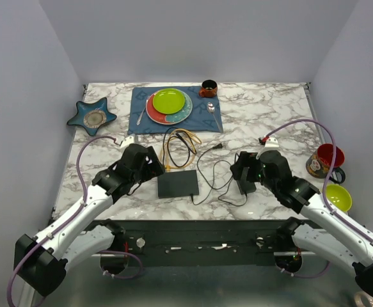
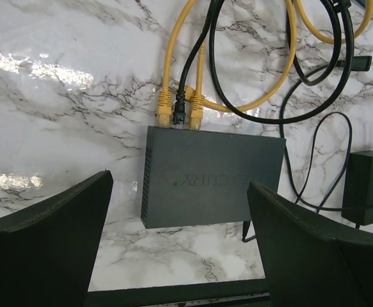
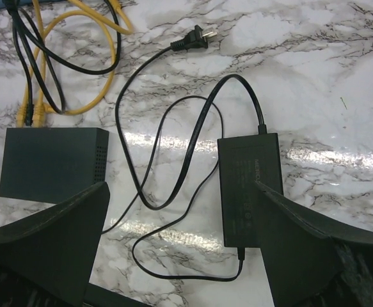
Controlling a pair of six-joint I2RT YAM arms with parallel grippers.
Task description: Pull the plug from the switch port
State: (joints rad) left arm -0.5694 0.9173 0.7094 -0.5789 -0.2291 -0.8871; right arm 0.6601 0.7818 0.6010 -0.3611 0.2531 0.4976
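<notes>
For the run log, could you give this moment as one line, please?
left fingers: open, near switch | right fingers: open, near power brick | plugs: three seated

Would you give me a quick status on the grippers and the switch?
Left gripper open, facing the switch. Right gripper open, above the power brick. Three plugs seated: two yellow, one black. Looped cables crowd the plugs.
</notes>
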